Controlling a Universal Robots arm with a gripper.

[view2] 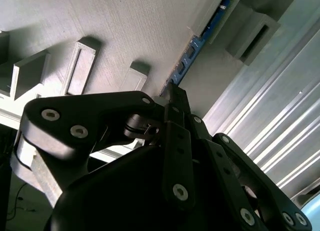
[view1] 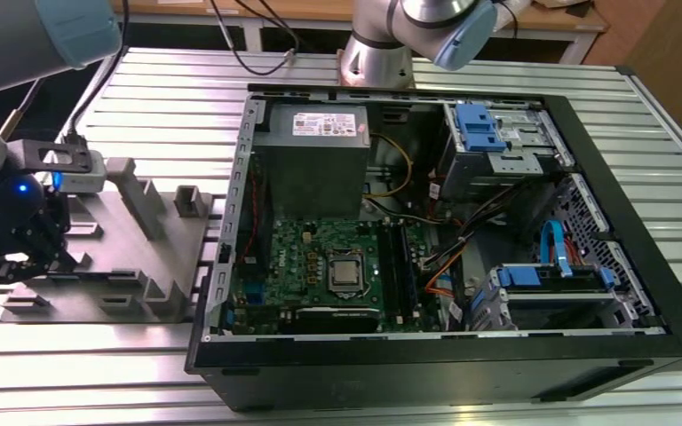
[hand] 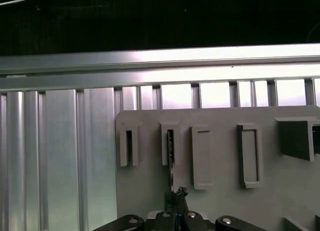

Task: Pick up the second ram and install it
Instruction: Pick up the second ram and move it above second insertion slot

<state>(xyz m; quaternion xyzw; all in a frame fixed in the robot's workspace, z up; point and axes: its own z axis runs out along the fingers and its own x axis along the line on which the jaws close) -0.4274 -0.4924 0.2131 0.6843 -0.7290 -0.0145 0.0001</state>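
Hanging over the grey holder tray [view1: 139, 257] at the exterior view's left, the gripper [view1: 11, 264] is well apart from the open computer case [view1: 460, 348]; in both wrist views its jaws are drawn almost together, pinching the near end of the second ram [view2: 197, 46]; that thin dark strip stands on edge, and its far end sits in one of the tray's narrow upright slots; the motherboard [view1: 317, 257] lies inside the case, towards the tray side; tray and case both rest on a slatted metal table [view1: 460, 71].
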